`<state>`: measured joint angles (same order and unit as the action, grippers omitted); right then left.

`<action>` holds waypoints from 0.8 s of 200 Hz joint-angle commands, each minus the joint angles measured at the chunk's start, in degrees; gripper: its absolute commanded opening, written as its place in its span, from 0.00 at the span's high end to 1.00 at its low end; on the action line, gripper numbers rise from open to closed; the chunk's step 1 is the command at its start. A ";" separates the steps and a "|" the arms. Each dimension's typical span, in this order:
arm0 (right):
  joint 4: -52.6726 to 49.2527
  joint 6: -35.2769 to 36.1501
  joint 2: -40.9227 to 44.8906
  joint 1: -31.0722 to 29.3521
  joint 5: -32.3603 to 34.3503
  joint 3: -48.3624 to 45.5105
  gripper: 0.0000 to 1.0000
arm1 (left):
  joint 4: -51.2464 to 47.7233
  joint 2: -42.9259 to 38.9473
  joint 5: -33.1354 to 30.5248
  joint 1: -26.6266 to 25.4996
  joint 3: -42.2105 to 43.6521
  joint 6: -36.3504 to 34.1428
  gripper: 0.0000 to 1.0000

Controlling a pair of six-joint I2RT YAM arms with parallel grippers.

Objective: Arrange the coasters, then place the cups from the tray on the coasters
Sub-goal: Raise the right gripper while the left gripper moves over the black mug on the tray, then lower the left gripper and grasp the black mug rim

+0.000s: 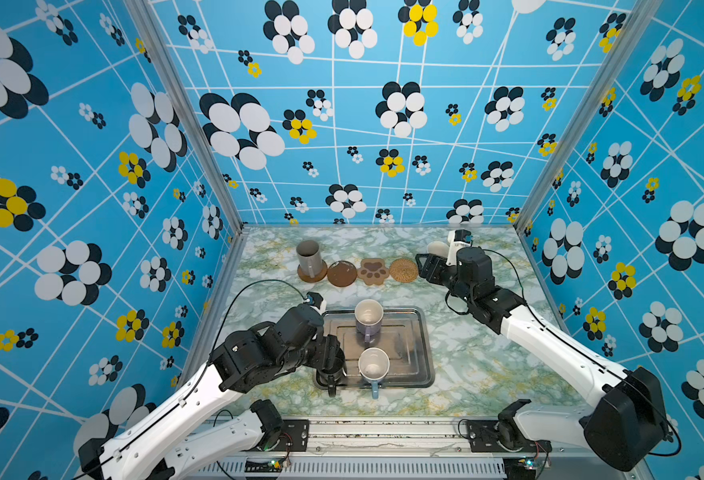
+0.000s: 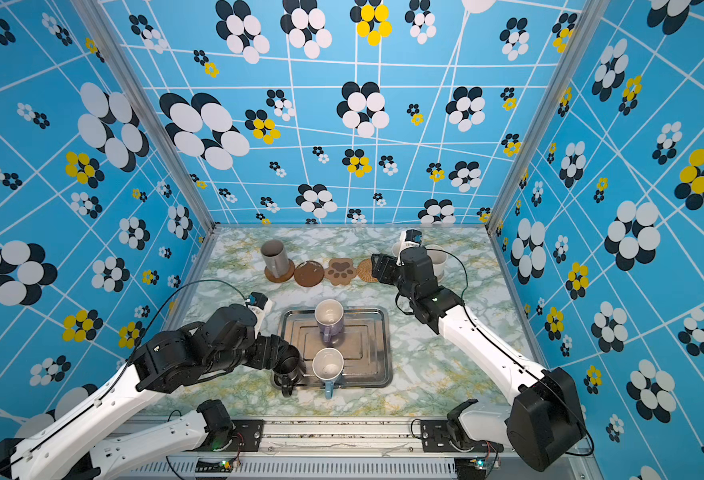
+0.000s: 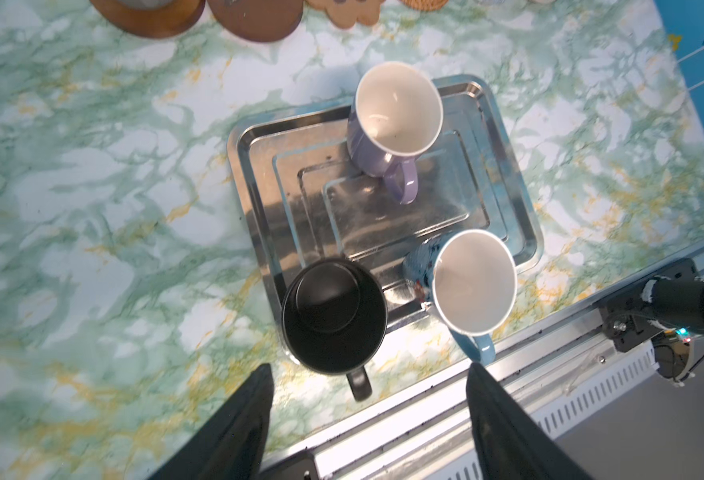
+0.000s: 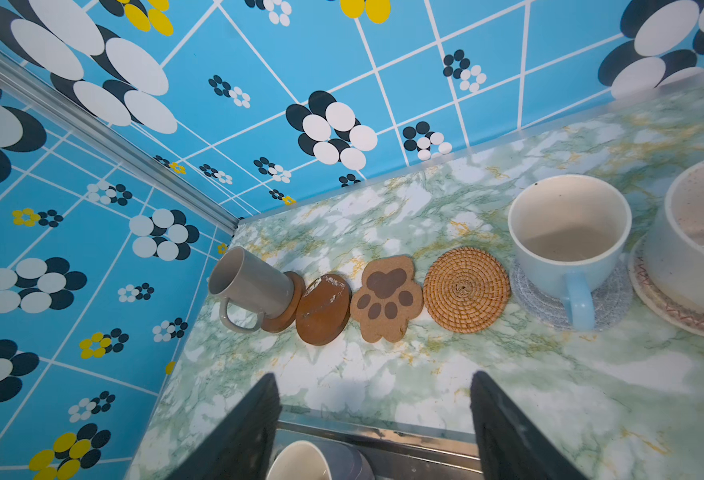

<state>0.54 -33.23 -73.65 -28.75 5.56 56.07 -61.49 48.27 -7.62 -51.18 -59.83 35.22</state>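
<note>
Marbled table [image 3: 92,166]: tray [image 3: 383,216] holds three empty mugs [image 3: 398,108] [image 3: 333,316] [image 3: 472,282].

Silvery tray [image 1: 408,332], stepped rect. ridges. On tray: lavender mug [image 1: 367,326] & lt-blue mug [image 1: 374,368], white inside; black mug [image 3: 333,316]. Beyond tray: grey cup [image 1: 309,257], brown disc coaster [image 1: 342,273], tan paw-print coaster [image 1: 373,270] w/ dk-brown pads, woven rattan coaster [image 1: 403,270]. Under tray: tabletop [image 1: 479,361] green-white marble, yellow veins.

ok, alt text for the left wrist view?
Open left gripper hovers over a black mug, nearest of three empty upright mugs on a silvery tray; a lavender mug and a light blue mug are the others. The tray sits on a green marble-patterned table.
</note>
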 commanded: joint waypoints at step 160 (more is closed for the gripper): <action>1.84 -0.18 -1.72 0.60 1.91 -1.31 0.22 | 7.71 9.89 -4.76 -16.66 18.51 24.19 0.24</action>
<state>0.78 -33.28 -75.24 -28.69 6.76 55.66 -56.31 55.86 -9.87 -67.22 -41.93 56.55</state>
